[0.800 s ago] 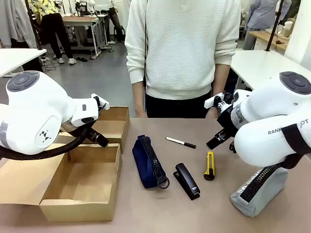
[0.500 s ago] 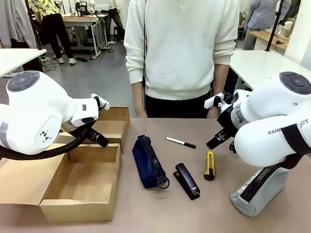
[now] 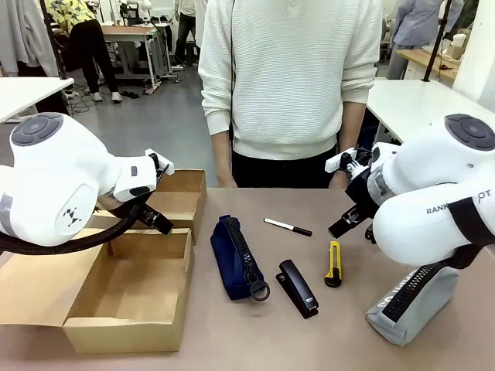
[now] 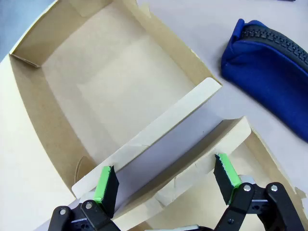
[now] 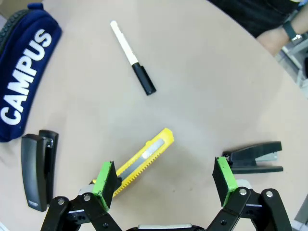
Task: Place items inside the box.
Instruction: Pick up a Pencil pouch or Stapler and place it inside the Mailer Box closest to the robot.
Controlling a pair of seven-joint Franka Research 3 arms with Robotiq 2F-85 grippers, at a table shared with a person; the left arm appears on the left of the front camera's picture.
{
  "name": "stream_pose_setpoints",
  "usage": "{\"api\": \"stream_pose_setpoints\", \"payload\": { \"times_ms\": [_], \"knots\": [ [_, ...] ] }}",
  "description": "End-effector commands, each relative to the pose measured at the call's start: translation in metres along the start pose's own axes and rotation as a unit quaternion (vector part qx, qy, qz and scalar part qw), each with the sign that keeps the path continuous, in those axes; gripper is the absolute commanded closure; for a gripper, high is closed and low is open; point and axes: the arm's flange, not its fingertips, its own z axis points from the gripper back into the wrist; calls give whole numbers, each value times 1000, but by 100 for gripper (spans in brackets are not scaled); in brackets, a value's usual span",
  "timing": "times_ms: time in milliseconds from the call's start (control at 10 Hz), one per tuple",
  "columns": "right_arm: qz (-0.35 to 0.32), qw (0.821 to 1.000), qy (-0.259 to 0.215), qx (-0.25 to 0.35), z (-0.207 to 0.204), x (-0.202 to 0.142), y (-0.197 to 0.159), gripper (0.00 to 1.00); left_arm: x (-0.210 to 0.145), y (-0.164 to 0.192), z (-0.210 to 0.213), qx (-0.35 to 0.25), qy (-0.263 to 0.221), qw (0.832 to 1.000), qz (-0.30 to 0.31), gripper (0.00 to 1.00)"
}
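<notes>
Box (image 3: 124, 340), lower left: anything inside yet?
— Empty; nothing has moved. Left gripper (image 4: 166, 180) spread wide, holding nothing, over its wall. Right gripper (image 5: 166, 180), likewise wide and empty, hovers above the cutter (image 5: 139, 161); no item picked.

The case (image 3: 236, 259) is navy, the stapler (image 3: 298, 287) black, the box (image 3: 124, 334) brown.

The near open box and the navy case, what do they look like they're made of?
The box: brown kraft cardboard, matte, with raw cut edges and creased folds. The navy case: probably soft woven fabric, matte, slumped in shape, with white printed letters.
</notes>
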Motion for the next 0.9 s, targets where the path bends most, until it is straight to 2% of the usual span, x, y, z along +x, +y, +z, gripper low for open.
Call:
{"api": "stream_pose_setpoints", "payload": {
  "times_ms": [0,800],
  "knots": [
    [0,1000,0,0,0,0,0,0,0,0,0,0,0,1000,0,0],
    [0,1000,0,0,0,0,0,0,0,0,0,0,0,1000,0,0]
  ]
}}
